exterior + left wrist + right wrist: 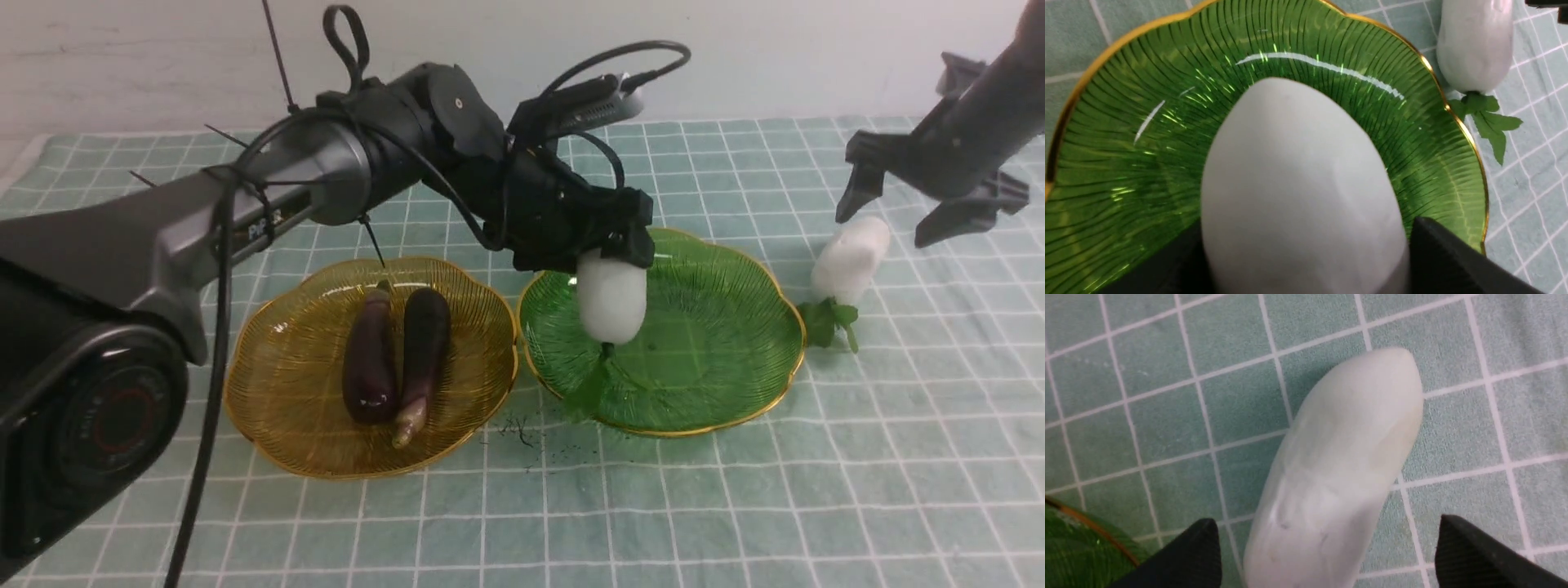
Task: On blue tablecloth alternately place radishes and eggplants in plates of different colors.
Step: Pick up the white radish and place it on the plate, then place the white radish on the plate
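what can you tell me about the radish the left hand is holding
The radish is a smooth, matte white oblong that looks plastic, with green leaves hanging from its lower end. It hangs roughly upright, leaf end down, its upper end clamped in the left hand. It is over the left part of the green plate. The white body looks clear of the plate, while the leaves reach down near its rim, contact uncertain.

A plain off-white wall [816, 57] runs across the back, at twelve o'clock in the front view, faintly scuffed toward its eleven o'clock end. Toward six o'clock from the picture's middle lies a small scatter of black specks [522, 433] – thin, thread-like bits, too small to identify.
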